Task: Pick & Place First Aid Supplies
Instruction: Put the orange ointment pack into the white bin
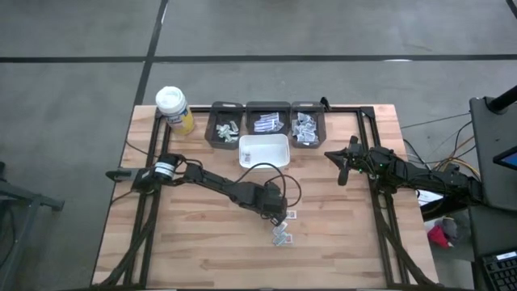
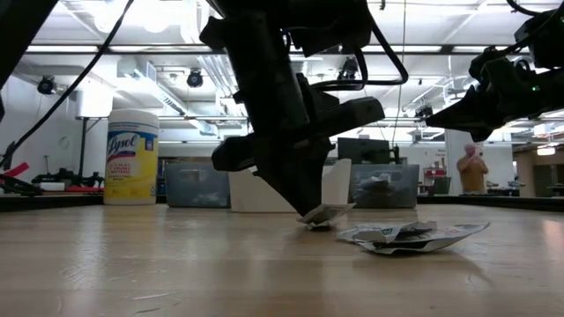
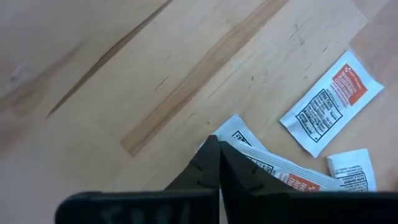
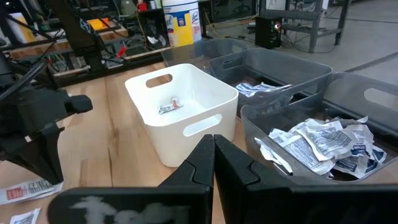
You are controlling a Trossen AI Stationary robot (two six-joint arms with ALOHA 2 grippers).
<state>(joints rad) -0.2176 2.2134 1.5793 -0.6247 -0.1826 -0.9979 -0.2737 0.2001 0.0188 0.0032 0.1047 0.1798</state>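
Several first aid supplies lie loose on the wooden table: a white-and-orange packet (image 3: 329,102), a small white one (image 3: 351,169) and a printed one (image 3: 286,173), seen from above as a little heap (image 1: 281,236). My left gripper (image 1: 277,217) stands over them, pointing steeply down and shut on a white packet (image 3: 236,130). My right gripper (image 1: 343,166) waits shut above the table's right side, touching nothing. Behind stands a white bin (image 1: 264,150) with one packet (image 4: 169,106) on its floor. My left gripper pinches the white packet at its edge (image 3: 231,127) between the two fingertips (image 3: 211,152), coming from above and slanting down. In the low view the packet (image 2: 322,217) curls up at the fingertips while its other end rests on the table. The fingers hide the exact spot.
Three dark bins (image 1: 226,125) (image 1: 268,121) (image 1: 308,125) holding packets line the far edge behind the white bin. A white-capped yellow bottle (image 1: 174,109) stands at the far left corner. Bare wood lies to the near left.
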